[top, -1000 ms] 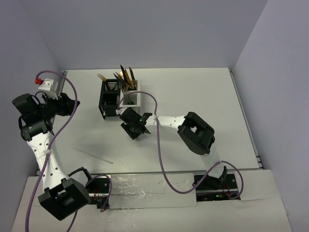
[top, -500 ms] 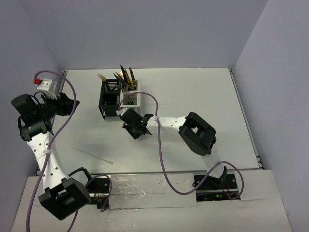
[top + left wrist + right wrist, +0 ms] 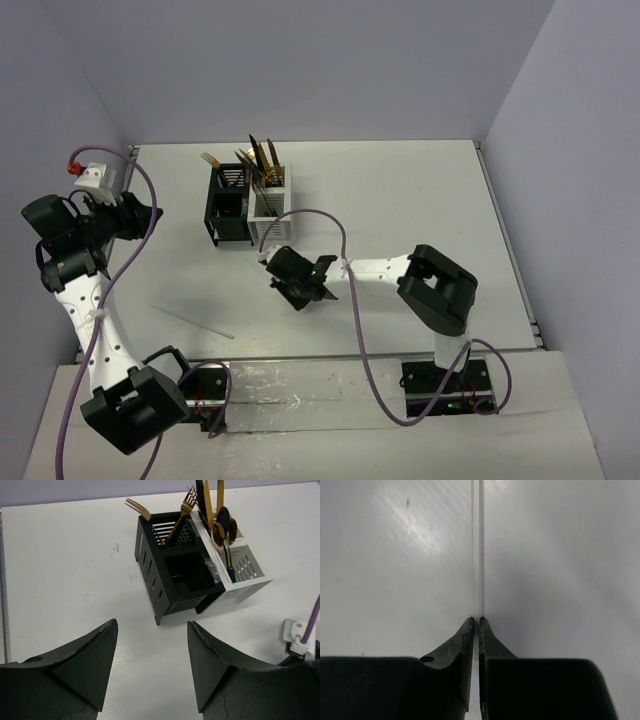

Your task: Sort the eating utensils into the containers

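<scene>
The containers are a black caddy [image 3: 228, 205] [image 3: 175, 575] and a white caddy [image 3: 270, 205] [image 3: 245, 572], joined side by side at the back of the table. Eating utensils stand in them: gold forks [image 3: 172, 525] in the black one, gold and black spoons and knives [image 3: 262, 158] [image 3: 220, 522] in the white one. My left gripper [image 3: 150, 215] [image 3: 151, 624] hangs open and empty at the left, facing the caddies. My right gripper [image 3: 303, 292] [image 3: 476, 619] is shut, low over bare table in front of the caddies, with a thin clear stick between its fingertips.
Another thin clear stick [image 3: 192, 321] lies on the table at the near left, apart from both grippers. The held stick runs straight ahead of my right fingertips. A white block with a red tip [image 3: 92, 175] sits at the far left. Purple cables trail along both arms.
My right gripper has drawn back from the caddies toward the near right, and its jaws have closed. The left arm has not moved.
</scene>
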`<action>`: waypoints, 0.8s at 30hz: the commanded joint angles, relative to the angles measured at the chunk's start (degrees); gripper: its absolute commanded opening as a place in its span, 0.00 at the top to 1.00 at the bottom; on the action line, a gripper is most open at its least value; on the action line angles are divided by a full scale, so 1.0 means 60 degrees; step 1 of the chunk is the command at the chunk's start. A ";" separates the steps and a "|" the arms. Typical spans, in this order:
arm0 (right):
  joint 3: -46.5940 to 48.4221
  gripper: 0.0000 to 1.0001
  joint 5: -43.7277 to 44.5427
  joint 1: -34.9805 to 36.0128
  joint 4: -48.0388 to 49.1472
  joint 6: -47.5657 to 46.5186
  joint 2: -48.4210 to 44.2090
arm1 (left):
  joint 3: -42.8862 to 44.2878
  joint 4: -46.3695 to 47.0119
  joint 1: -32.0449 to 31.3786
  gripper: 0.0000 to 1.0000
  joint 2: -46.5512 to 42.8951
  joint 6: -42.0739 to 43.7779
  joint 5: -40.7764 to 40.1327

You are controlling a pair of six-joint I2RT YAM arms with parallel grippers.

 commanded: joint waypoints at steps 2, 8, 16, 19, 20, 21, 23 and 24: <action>-0.1602 1.00 -0.0564 0.0290 -0.2192 0.0392 -0.0593 | 0.0173 0.0371 0.0110 0.33 0.0041 0.0068 0.0225; -0.1011 0.68 -0.1036 0.0203 -0.3099 0.0334 -0.1491 | 0.0144 0.0342 0.0139 0.33 0.0070 0.0127 0.0372; 0.2450 0.53 -0.0549 0.0129 -0.4464 -0.0647 0.1600 | 0.0042 0.0196 0.0271 0.33 -0.0252 0.0346 0.0269; 0.3080 0.54 -0.0667 0.0129 -0.4799 -0.0735 0.2172 | 0.0041 0.0123 0.0300 0.33 -0.0428 0.0449 0.0254; 0.3125 0.55 -0.0667 0.0129 -0.4888 -0.0721 0.2231 | 0.0056 0.0108 0.0300 0.33 -0.0428 0.0449 0.0269; 0.3111 0.56 -0.0667 0.0129 -0.4990 -0.0692 0.2203 | 0.0114 0.0079 0.0300 0.33 -0.0399 0.0434 0.0298; 0.2819 0.60 -0.0769 0.0129 -0.5006 -0.0677 0.2042 | 0.0144 0.0078 0.0315 0.33 -0.0355 0.0390 0.0313; 0.2688 0.62 -0.0799 0.0129 -0.5020 -0.0677 0.1954 | 0.0144 0.0107 0.0330 0.33 -0.0355 0.0361 0.0313</action>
